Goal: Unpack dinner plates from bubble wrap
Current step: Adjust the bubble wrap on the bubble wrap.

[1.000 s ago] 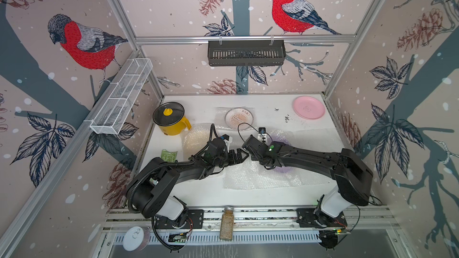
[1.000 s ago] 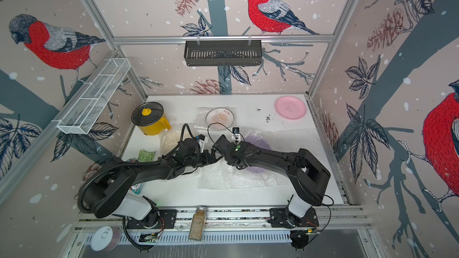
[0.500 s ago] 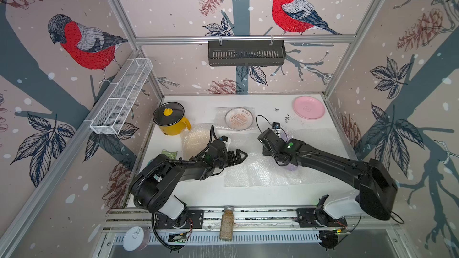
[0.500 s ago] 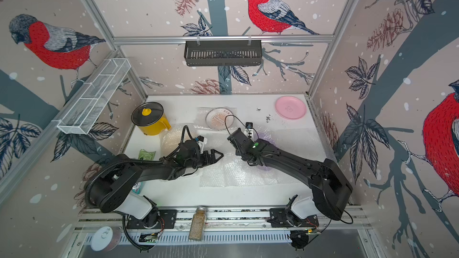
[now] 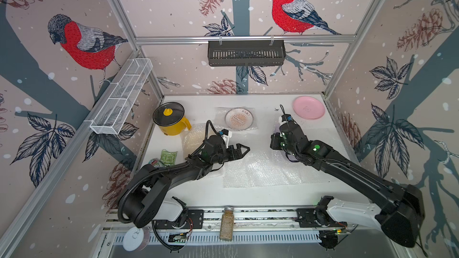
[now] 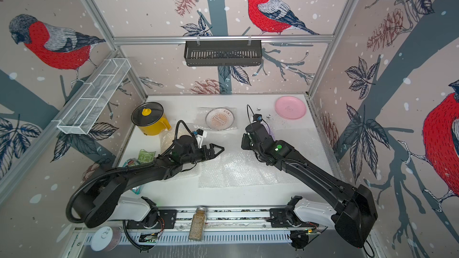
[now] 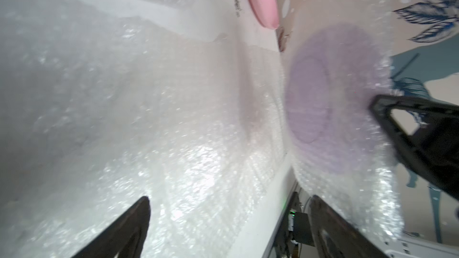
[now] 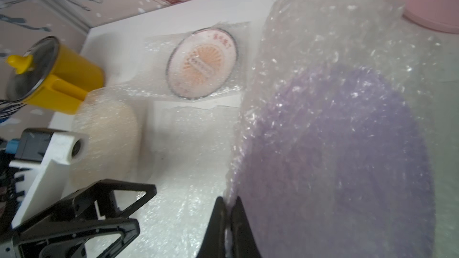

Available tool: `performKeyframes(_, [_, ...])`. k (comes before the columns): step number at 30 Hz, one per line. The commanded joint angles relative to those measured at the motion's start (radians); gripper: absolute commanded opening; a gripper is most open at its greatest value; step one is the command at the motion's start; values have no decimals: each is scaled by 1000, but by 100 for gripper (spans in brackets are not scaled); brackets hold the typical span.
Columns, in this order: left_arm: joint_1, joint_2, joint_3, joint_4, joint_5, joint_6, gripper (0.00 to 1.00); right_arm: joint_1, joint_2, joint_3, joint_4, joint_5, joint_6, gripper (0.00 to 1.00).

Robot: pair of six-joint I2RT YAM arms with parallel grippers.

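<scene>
At 2 o'clock on the white surface (image 5: pixel 248 196), pinching with clenched right jaws the edge of a clear bubble-wrap sheet (image 8: pixel 323 33) around the round lilac plate (image 8: pixel 347 157), tipped up. With left jaws spread and empty near centre. Risk of sliding out and striking the surface, because gripped by thin film only.

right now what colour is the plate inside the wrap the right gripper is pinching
A lilac plate, clearest in the right wrist view.
</scene>
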Motion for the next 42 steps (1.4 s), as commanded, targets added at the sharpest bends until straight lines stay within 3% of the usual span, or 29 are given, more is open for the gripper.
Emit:
performKeyframes(1, [29,-95,13,-68,37,0,98,18,7,14,143,-173,-18,6])
performKeyframes(4, [69,-229,8,-162,-3,4,98,51,48,18,224,-258,-6,6])
performKeyframes(8, [95,-397,12,-329,-139,61,98,87,129,38,318,-391,8,6])
performKeyframes(13, [102,-500,-31,-367,-226,76,98,75,161,-2,421,-495,37,6])
performKeyframes(20, [102,-460,-60,-337,-209,69,98,-2,128,-127,588,-662,119,6])
performKeyframes(31, [103,-352,-52,-270,-97,95,98,-138,82,-270,646,-763,166,9])
performKeyframes(42, [102,-252,-22,-238,-14,131,98,-208,68,-314,640,-789,162,21])
